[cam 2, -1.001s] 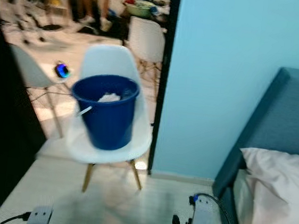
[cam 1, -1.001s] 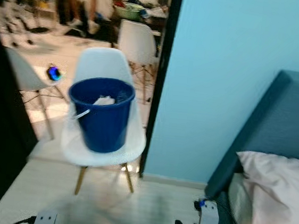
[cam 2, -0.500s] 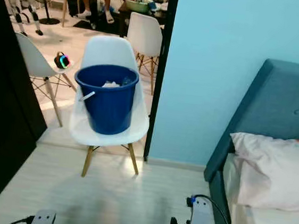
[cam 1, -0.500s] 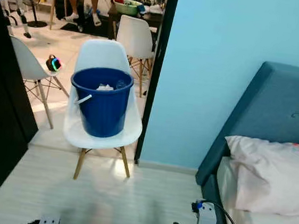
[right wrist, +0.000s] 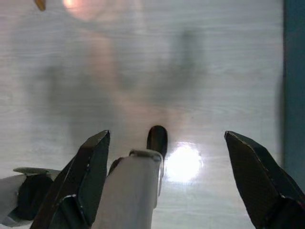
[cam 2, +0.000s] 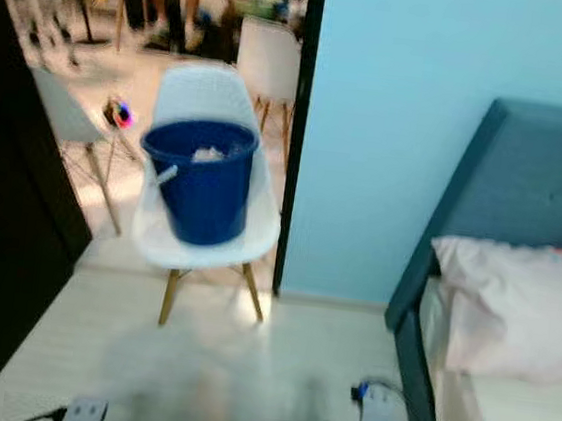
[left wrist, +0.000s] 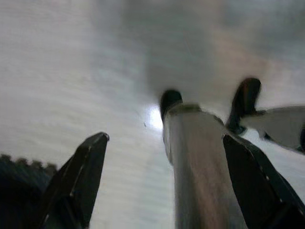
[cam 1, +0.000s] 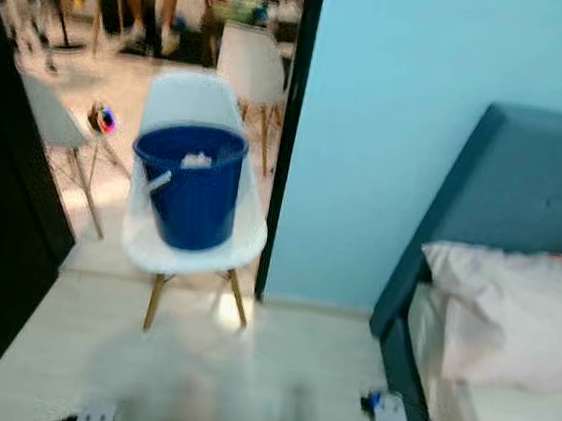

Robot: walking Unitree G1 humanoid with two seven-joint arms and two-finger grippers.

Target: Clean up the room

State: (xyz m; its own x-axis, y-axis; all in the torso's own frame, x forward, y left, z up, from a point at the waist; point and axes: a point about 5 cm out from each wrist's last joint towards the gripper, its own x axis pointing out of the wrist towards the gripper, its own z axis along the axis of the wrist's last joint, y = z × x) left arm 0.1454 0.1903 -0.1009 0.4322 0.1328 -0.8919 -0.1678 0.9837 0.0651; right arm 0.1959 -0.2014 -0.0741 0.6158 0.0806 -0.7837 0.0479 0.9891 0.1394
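Black left gripper point(left wrist: 162, 186) spread wide, empty

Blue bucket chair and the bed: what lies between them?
In the left eye view, a black door frame edge and a light blue wall stand between the chair holding the blue bucket and the bed; below is pale floor.

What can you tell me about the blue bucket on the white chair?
The bucket is deep blue, round, and looks like plastic, tapering toward its base. It stands upright on the seat of a white chair with wooden legs, next to the doorway. A pale handle piece shows at its left side, and something whitish lies inside near the rim. The picture is blurred, so finer detail is unclear.
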